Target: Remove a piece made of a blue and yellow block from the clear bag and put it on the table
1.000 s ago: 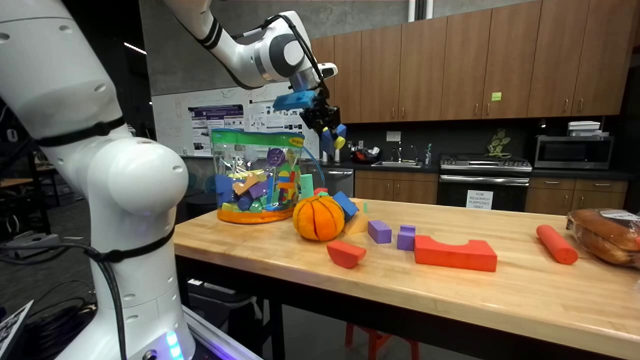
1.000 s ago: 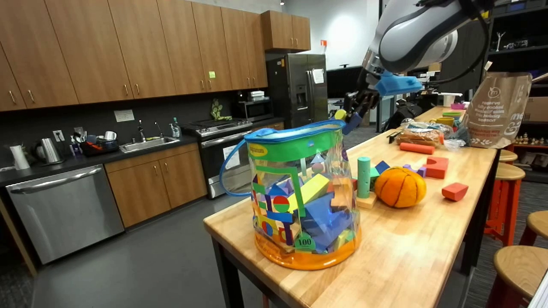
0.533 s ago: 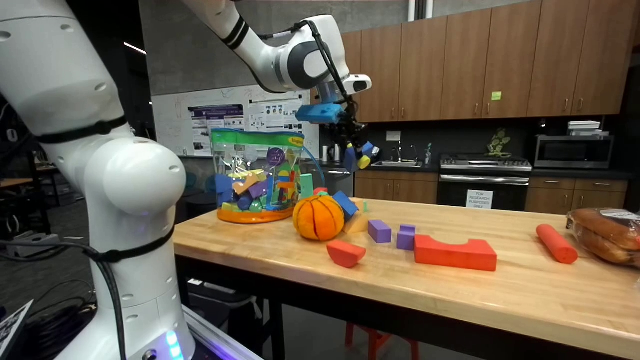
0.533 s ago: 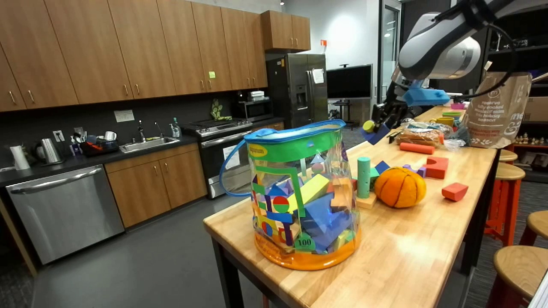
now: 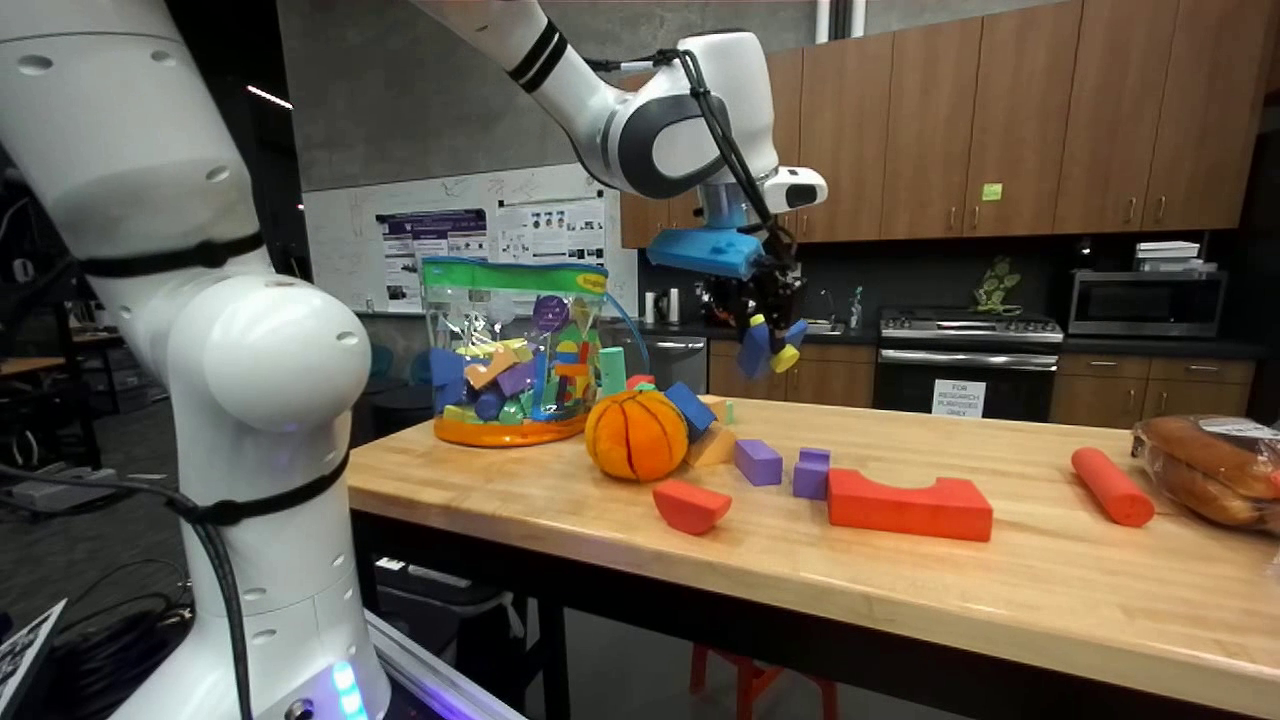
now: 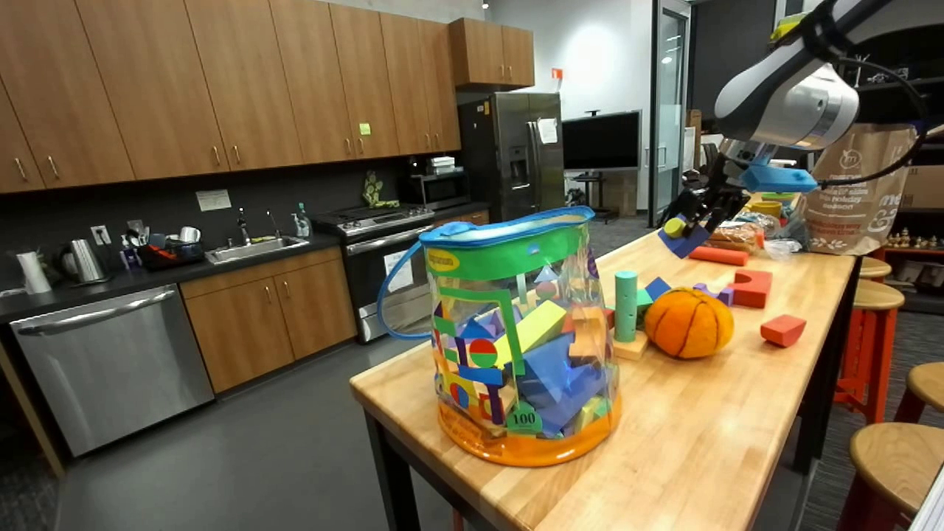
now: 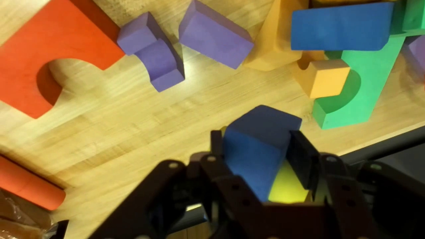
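In an exterior view the arm (image 5: 285, 350) runs up out of sight; forearm (image 5: 575, 100) slants back down, wrist (image 5: 740, 80) bent, gripper (image 7: 256, 142) pointing downward over the table (image 5: 900, 580). It's pinching the blue-and-yellow piece (image 7: 252, 162), blue and some yellow showing between the fingers (image 7: 303, 159). Piece is in the air, well apart from the clear bag (image 6: 509, 258).

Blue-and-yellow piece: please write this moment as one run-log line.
fingers: closed on piece | piece: in air, outside clear bag | placing on table: not yet done
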### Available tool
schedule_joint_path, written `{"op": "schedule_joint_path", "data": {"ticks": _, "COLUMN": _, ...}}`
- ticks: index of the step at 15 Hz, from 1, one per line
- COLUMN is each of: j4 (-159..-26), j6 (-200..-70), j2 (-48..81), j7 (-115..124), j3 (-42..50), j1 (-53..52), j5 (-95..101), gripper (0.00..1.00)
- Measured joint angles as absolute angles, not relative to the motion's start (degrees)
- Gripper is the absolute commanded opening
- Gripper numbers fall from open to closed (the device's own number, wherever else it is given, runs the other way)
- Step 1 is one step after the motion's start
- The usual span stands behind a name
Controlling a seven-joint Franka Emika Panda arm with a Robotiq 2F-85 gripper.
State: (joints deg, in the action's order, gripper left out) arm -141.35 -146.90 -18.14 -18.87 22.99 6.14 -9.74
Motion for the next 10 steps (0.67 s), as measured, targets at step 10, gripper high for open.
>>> {"op": "schedule_joint_path", "data": {"ticks": 10, "j4": -140.30, "j6": -146.50, "j2": -17.14, "j7": -19.55, "j3": 23.13, "j1": 5.93, "j5": -10.06, "gripper": 0.76}}
